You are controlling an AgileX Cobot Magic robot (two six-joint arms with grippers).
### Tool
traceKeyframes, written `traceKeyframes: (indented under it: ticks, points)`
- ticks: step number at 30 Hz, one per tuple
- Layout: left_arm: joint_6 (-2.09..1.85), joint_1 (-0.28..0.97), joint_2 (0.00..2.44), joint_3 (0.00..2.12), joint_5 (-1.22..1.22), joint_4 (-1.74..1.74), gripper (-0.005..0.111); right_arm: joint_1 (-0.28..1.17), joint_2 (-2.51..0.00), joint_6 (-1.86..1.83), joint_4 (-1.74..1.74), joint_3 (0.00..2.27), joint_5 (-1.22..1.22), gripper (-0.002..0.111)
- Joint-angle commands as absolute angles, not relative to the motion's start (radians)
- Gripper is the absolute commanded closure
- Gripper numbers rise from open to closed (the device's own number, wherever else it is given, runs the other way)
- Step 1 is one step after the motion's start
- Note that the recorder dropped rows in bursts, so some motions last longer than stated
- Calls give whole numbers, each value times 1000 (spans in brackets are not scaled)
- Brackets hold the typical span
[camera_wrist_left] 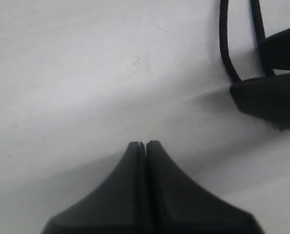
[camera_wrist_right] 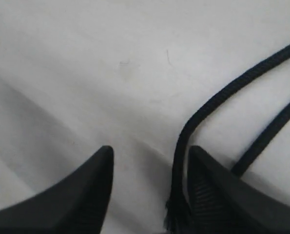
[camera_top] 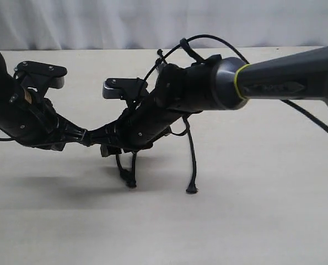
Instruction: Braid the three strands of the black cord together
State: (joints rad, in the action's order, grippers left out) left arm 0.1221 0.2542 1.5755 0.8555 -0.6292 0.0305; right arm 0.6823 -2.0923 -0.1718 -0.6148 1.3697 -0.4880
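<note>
Left claw [camera_wrist_left: 142, 146]: jaws pressed together, nothing between them, held over the table [camera_wrist_left: 86, 73]. We see the right claw [camera_wrist_right: 149, 163] standing wide. One strand [camera_wrist_right: 218, 97] of the cord [camera_top: 192, 160] passes between its jaws, just beside one finger [camera_wrist_right: 210, 195] and well apart from the other. Its frayed tip lies near that finger's root; whether strand and finger touch we cannot tell. A second strand [camera_wrist_right: 269, 134] runs behind the same finger. From the left wrist, two strands [camera_wrist_left: 224, 44] pass beside the right claw's dark tips, well apart from the left claw. Seen from outside, the left arm [camera_top: 20, 116] and right arm [camera_top: 274, 83] meet left of centre. Three strands trail from beneath them toward the near side, two tips close together, the third to their right.
</note>
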Motion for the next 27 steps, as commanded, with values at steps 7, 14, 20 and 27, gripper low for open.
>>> traceKeyframes:
  ticks: [7,14,20,27]
  points:
    - [140,251,1468,864,-618,37,107,685,-2073,231,-132,1375,-569,54]
    - [140,251,1390,864,-622,36,107,735,-2210,434,88,1547,-715,57]
    - [131,251,1379,864,-642,31,107,735,-2259,452,177,1593,-822,90]
    - [129,251,1379,862,-638,8,107,698,-2136,338,197,1593,-910,104]
